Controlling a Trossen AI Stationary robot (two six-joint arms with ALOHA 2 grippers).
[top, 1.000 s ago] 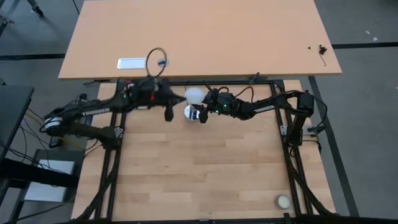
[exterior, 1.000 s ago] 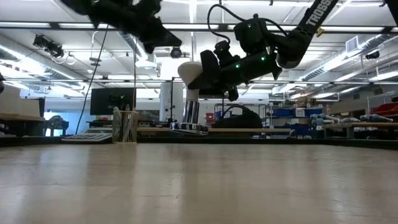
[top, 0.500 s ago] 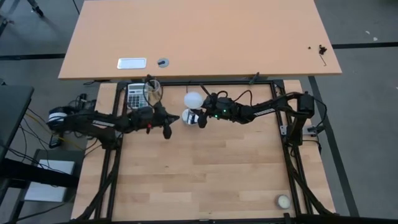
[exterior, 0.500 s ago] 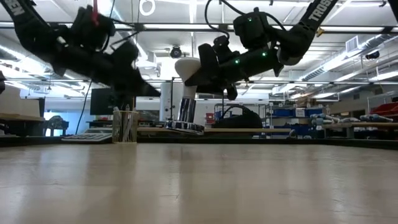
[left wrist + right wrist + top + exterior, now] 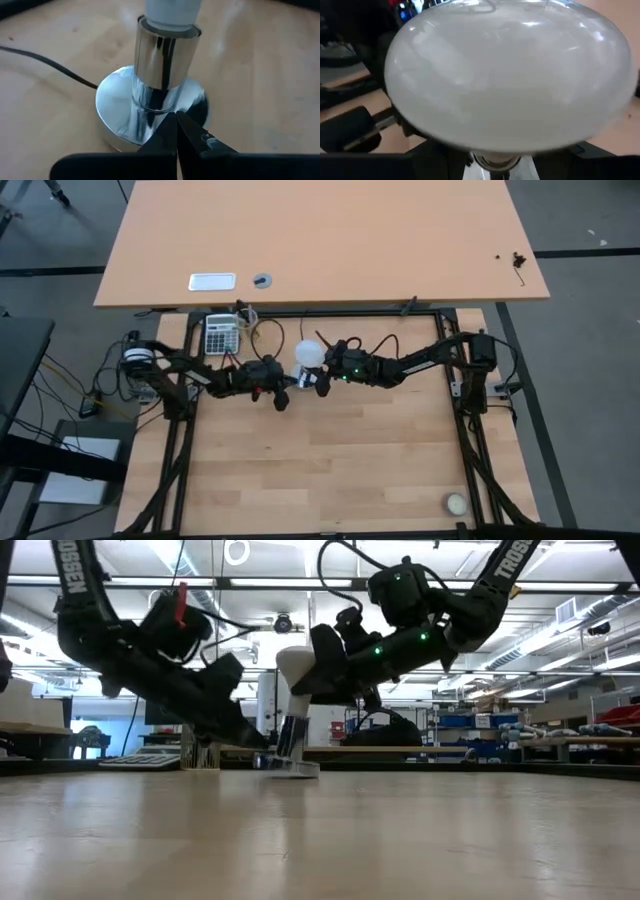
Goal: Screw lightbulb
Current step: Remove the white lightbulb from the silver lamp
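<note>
While the right gripper [image 5: 318,373] clasps the lightbulb [image 5: 309,353], its fingers are spread part-way around the white globe, which fills the right wrist view. The lightbulb stands over the socket [image 5: 162,75], a shiny upright metal cylinder on a round silver base [image 5: 120,107], and its neck meets the cylinder's top rim; how far it is threaded in cannot be told. The left gripper [image 5: 283,397] sits low just beside that base, fingers pressed together with nothing between them, tips close to the foot of the cylinder. A dark cable [image 5: 47,62] runs off from the base across the wooden desk [image 5: 330,460]. Near the desk's back-left corner lies a calculator [image 5: 220,334]. A small cream ball [image 5: 456,503] rests well apart, at the front-right corner.
</note>
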